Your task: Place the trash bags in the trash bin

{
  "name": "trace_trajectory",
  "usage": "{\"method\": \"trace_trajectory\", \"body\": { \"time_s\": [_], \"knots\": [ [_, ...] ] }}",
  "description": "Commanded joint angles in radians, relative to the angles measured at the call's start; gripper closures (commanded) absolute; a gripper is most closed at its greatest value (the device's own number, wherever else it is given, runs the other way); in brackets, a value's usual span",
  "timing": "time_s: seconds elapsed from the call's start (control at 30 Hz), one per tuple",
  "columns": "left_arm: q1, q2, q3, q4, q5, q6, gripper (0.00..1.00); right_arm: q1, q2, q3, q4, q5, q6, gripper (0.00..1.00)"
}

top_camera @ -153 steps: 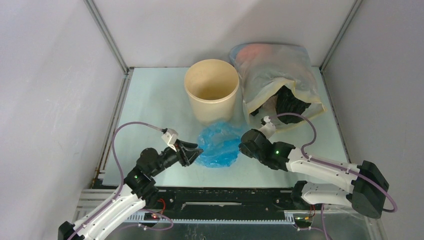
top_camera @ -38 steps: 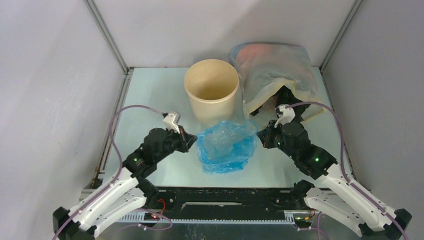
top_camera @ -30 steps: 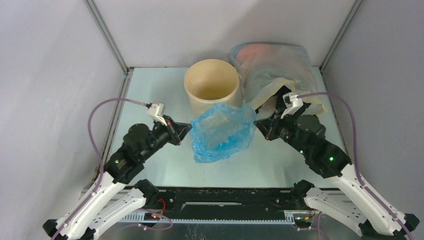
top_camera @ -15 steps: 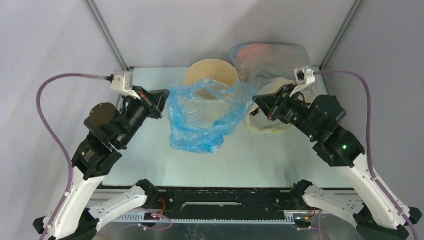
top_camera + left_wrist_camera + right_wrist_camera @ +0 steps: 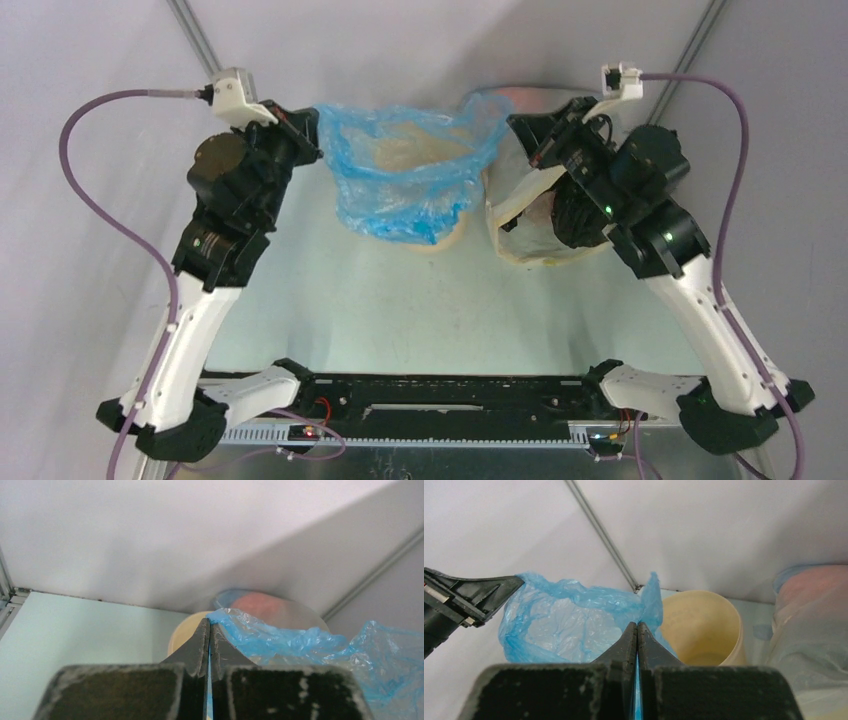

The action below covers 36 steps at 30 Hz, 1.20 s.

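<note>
- Fingers of my left gripper [image 5: 312,124] are pressed together on the left rim of the bag [image 5: 405,172]. My wrist view shows blue film pinched between the tips.
- Bag: light blue and crinkly, strung between my two grippers. The mouth is pulled wide and the body sags below, clear of the table [image 5: 400,300].
- Bin [image 5: 704,625]: tan, upright, at the back of the table. From the top view the bag hangs in front of it and covers most of it, with tan showing through the film. I cannot tell whether the bag's bottom touches the bin.
- Right gripper [image 5: 516,120]: my fingers are clamped tight on the bag's right rim, and a peak of film sticks up past the tips.
- Sack [image 5: 515,215]: cloudy, just right of the bin, under my right arm, with something pinkish inside.
</note>
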Motion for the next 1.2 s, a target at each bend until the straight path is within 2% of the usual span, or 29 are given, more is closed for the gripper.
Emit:
{"method": "trace_trajectory", "body": {
  "time_s": [0.0, 0.23, 0.47, 0.63, 0.93, 1.17],
  "knots": [
    [0.064, 0.071, 0.06, 0.144, -0.015, -0.042, 1.0, -0.047, 0.103, 0.113, 0.073, -0.031, 0.015, 1.0],
    [0.108, 0.16, 0.071, 0.21, 0.038, -0.051, 1.0, -0.092, 0.261, 0.28, 0.008, -0.103, 0.031, 1.0],
    [0.109, 0.198, -0.089, 0.292, 0.151, -0.089, 1.0, -0.1, 0.249, 0.12, 0.04, -0.126, 0.03, 1.0],
    [0.109, 0.23, -0.128, 0.295, 0.202, -0.088, 1.0, -0.109, 0.254, 0.021, 0.032, -0.204, 0.022, 1.0],
    [0.109, 0.156, -0.184, 0.295, 0.15, -0.039, 1.0, -0.112, 0.234, 0.007, -0.037, -0.204, -0.003, 1.0],
    [0.109, 0.026, -0.302, 0.351, 0.065, 0.038, 1.0, -0.111, 0.138, -0.06, -0.045, -0.16, 0.011, 1.0]
  ]
}}
